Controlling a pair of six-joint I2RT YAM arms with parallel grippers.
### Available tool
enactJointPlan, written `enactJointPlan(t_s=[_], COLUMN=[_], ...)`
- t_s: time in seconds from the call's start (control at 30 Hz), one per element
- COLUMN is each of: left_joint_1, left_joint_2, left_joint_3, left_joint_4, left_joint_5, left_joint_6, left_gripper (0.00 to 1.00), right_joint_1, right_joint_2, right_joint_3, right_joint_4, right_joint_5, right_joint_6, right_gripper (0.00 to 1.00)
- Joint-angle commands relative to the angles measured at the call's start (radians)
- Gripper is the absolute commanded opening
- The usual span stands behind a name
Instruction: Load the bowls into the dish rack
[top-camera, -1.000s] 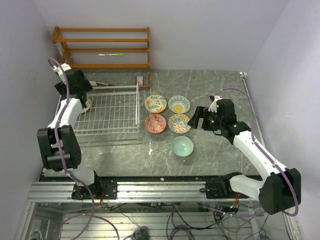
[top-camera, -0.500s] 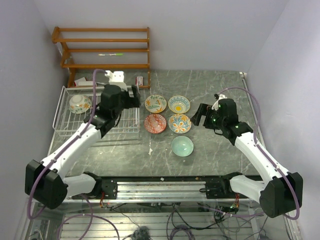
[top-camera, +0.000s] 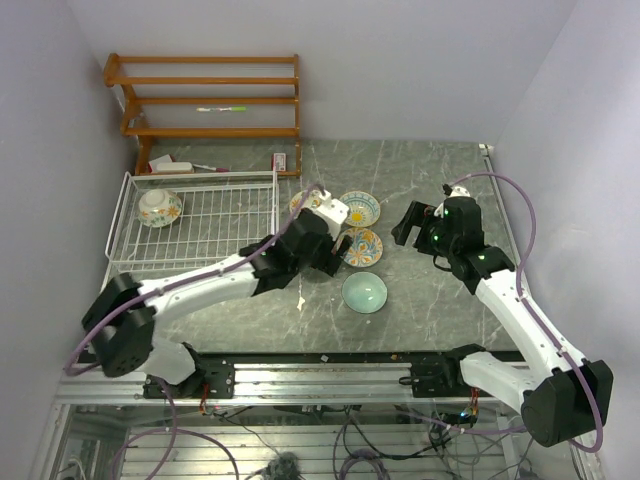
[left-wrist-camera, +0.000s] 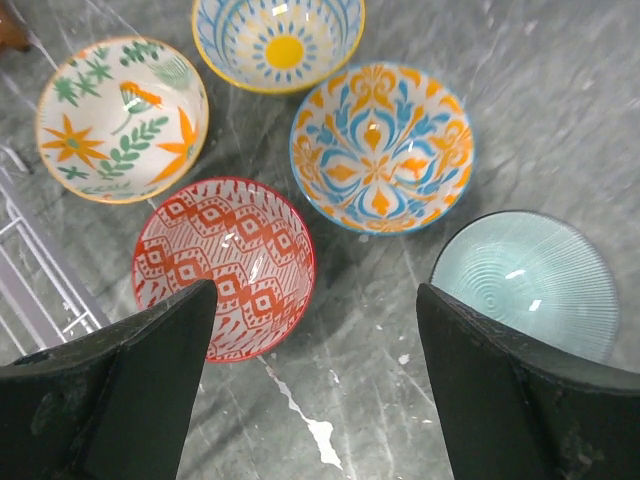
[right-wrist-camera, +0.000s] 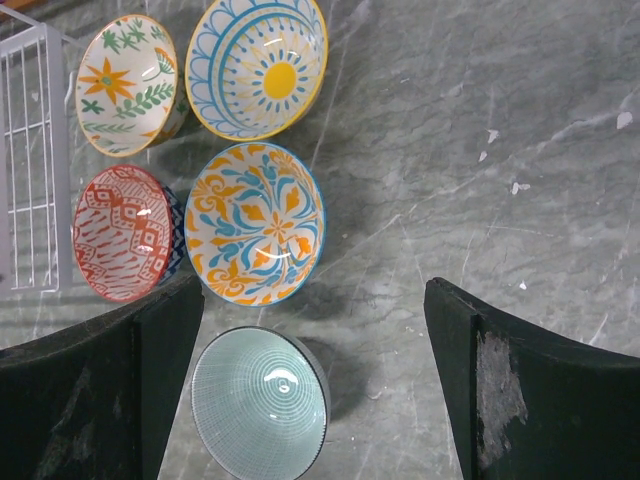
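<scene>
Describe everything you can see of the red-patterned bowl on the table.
The red-patterned bowl is small, round and glossy, ceramic by its look: white inside with red diamond lattice and a red rim, blue showing on its outer wall. It sits upright and empty on the grey marbled table, beside the white wire rack, with a narrow gap to the orange-and-blue bowl. The open left claw hangs above it, not gripping.

Pale, evenly lit walls (top-camera: 400, 60) enclose a grey marbled table (top-camera: 410, 165); a brown wooden shelf unit (top-camera: 205, 95) stands upper left.
</scene>
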Motion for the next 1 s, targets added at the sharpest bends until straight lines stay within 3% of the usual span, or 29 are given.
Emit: enactJointPlan(t_s=[0.0, 0.4, 0.87, 0.97], left_joint_1=[-0.010, 0.017, 0.055, 0.055], left_joint_2=[0.136, 0.333, 0.369, 0.370], left_joint_3=[0.058, 0.057, 0.024, 0.017], left_joint_4=[-0.009, 0.084, 0.129, 0.125], left_joint_5=[-0.056, -0.018, 0.022, 0.022], left_joint_6=[0.080, 0.101, 0.091, 0.088], left_gripper=[0.90, 0.83, 0.62, 0.62], right_joint_1=[-0.008, -0.017, -0.033, -0.035], right_joint_2=[-0.007, -0.006, -0.004, -0.011], right_joint_3=[0.018, -0.005, -0.035, -0.040], right_joint_4=[-0.015, 0.006, 0.031, 0.030], right_joint_5=[0.008, -0.001, -0.014, -0.015], right_joint_6=[0.004, -0.013, -0.014, -0.013], right_gripper=[0.93, 0.94, 0.94, 0.94])
